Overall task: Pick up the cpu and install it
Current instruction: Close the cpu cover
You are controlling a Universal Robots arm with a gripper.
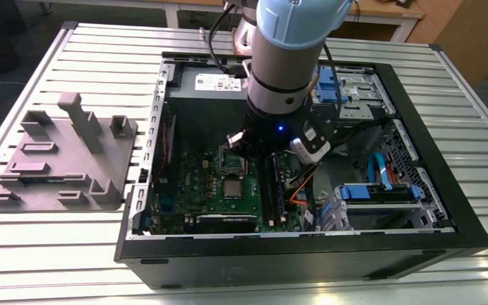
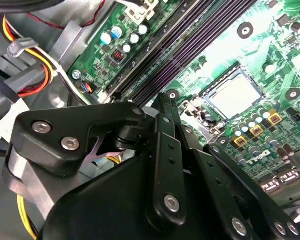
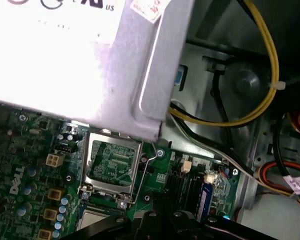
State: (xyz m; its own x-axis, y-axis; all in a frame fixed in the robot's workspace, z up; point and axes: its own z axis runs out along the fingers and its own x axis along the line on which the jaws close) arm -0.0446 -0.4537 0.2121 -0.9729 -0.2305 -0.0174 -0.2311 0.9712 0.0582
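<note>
**Board**: green, flat on the floor of the open case.

**CPU**: silver top up, lying level in its seat near the middle of the board. Nothing grips it.

**Frame**: metal, swung open on the board; bare board shows through its window in the first wrist view.

**Sticks**: long, black, in a row on the board.

**Gripper**: black, hanging over the board. Fingers are drawn together at the tip with nothing between them. The tip is clear of the CPU.

**Arm**: reaches down into the case above the board.

**Tray**: grey, well apart from the board, outside the case at the exterior view's left, on the slatted table.
</note>
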